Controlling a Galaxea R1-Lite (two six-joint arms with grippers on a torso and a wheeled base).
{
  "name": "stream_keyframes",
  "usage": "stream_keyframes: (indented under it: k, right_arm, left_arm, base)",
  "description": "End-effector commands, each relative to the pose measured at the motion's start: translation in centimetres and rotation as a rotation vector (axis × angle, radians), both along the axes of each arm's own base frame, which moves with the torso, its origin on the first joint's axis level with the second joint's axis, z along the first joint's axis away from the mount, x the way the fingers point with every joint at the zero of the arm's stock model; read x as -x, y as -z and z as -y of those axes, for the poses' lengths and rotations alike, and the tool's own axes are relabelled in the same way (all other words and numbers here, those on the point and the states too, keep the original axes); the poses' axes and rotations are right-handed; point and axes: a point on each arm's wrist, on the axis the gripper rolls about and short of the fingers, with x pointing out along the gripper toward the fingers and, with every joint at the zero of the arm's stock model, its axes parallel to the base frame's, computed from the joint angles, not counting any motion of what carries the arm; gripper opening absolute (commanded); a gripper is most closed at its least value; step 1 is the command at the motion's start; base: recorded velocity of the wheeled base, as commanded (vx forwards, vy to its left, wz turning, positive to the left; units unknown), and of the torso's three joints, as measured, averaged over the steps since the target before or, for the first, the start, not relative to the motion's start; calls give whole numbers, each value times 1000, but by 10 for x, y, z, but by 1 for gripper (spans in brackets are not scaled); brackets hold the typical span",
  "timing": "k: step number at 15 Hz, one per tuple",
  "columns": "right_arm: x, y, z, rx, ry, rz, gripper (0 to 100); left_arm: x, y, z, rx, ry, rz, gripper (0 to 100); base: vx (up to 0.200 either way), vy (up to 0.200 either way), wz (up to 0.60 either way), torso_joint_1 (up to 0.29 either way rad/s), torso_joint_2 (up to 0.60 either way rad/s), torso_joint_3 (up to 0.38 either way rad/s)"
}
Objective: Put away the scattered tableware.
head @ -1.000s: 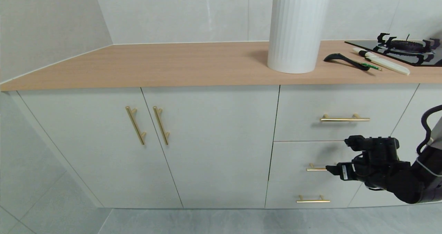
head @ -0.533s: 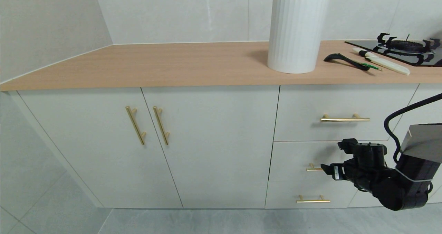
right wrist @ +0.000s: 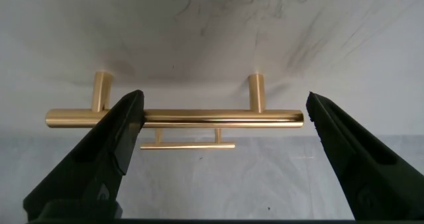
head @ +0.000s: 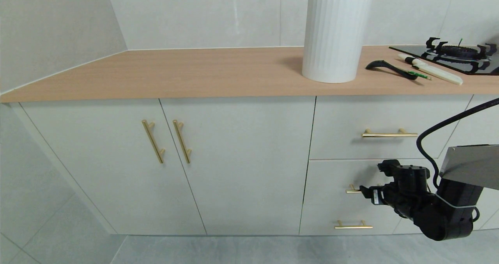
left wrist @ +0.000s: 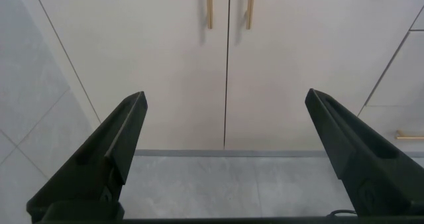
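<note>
Directly ahead of the right gripper (head: pixel 373 178): the middle drawer handle (right wrist: pixel 175 118), a brass bar with its long axis level, parallel to the counter's (head: pixel 195 71) front edge. Fingers (right wrist: pixel 99 158) spread wide, grasping nothing, close to the bar but with no contact to be seen. In the right wrist view, bar running crosswise from one finger toward the other, so the closing line appears to lie along the bar and not across it. Probably calls for a wrist roll, or a hook behind the bar, before any pull. Clearly the nearer arm for this drawer.

Left gripper (left wrist: pixel 225 101) low before the double cabinet doors (left wrist: pixel 165 71), likewise released and bare, well apart from the drawers.

Scattered tableware up on the counter near its right end, between the white ribbed container (head: pixel 333 36) and the stove (head: pixel 456 55): a black ladle (head: pixel 386 67), a green-tipped stick (head: pixel 417 75), a white knife (head: pixel 432 71), all lying roughly side by side, slanted toward the front edge.

All three drawers shut, top drawer handle (head: pixel 389 134) and bottom drawer handle (head: pixel 353 227) untouched; contents hidden. Inside of the ribbed container not visible either.
</note>
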Motion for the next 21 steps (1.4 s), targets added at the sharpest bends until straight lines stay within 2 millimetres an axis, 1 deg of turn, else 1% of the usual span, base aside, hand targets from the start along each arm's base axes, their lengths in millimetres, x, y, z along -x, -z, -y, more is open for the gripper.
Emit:
stream_keyframes:
  k: [1,6,8,10,11,13,14,15,18,19,20,21]
  right_arm:
    - [1,5,0,5,2,-19,100]
    - [9,3,1,9,0,-36,100]
    - [11,-2,1,10,0,-31,100]
    - [17,-11,1,9,0,-25,100]
    - [21,-21,0,10,-6,-8,100]
    - [33,-61,-7,6,-33,60,100]
    - [39,-76,-9,3,-43,72,100]
    - [56,-114,-13,-11,-71,110,100]
    - [93,-180,-18,-39,-145,159,100]
    - [97,-197,-19,-47,-165,145,100]
    - [92,-212,-20,-61,-199,119,100]
    - [86,-217,-20,-71,-214,80,100]
  left_arm:
    - [0,0,0,0,0,-1,100]
    - [0,0,0,0,0,-1,100]
    - [0,0,0,0,0,-1,100]
    - [0,0,0,0,0,-1,100]
    - [0,0,0,0,0,-1,100]
    - [0,0,0,0,0,-1,100]
    - [0,0,0,0,0,-1,100]
    - [0,0,0,0,0,-1,100]
    - [0,0,0,0,0,-1,100]
    - [0,0,0,0,0,-1,100]
    - [0,0,0,0,0,-1,100]
    - [0,0,0,0,0,-1,100]
  base:
    - [0,0,0,0,0,0]
    - [0,0,0,0,0,0]
    - [0,0,0,0,0,0]
    - [0,0,0,0,0,0]
    - [0,0,0,0,0,0]
    - [0,0,0,0,0,0]
    - [0,0,0,0,0,0]
    - [0,0,0,0,0,0]
    - [0,0,0,0,0,0]
    - [0,0,0,0,0,0]
    - [0,0,0,0,0,0]
    - [0,0,0,0,0,0]
